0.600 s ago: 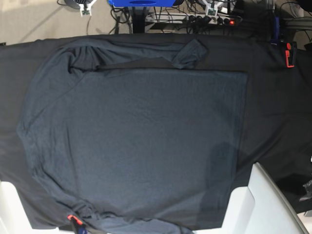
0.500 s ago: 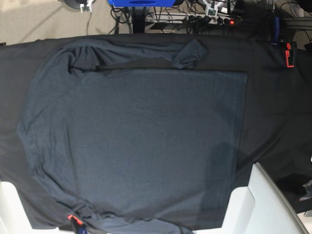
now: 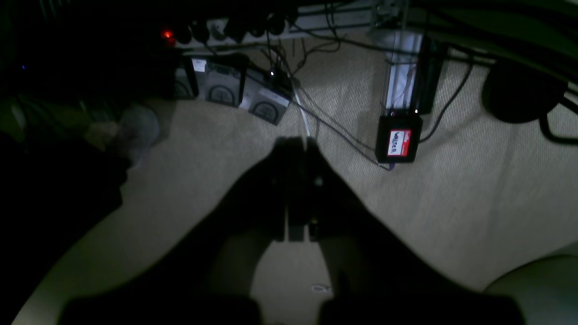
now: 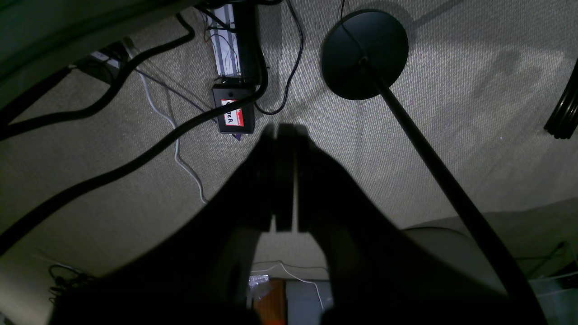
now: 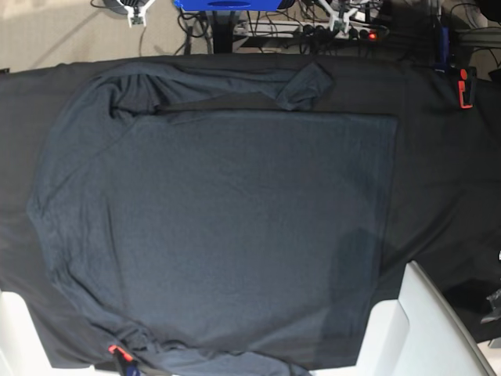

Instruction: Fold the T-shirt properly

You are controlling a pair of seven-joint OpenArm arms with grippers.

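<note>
the left black two-fingered gripper (image 3: 298, 149) and the right black two-fingered gripper (image 4: 283, 131) show as dark, smooth wedges that taper to flat, narrow tips; a small screw glints on the left one.

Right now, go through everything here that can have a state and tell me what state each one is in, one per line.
T-shirt: spread flat on the table, unfolded, one sleeve bent across the far edge.
Left hand: shut, holding nothing, over the floor.
Right hand: shut, holding nothing, over the floor.
Power strip: red light on.
Orange clamp: at the table's far edge.
</note>
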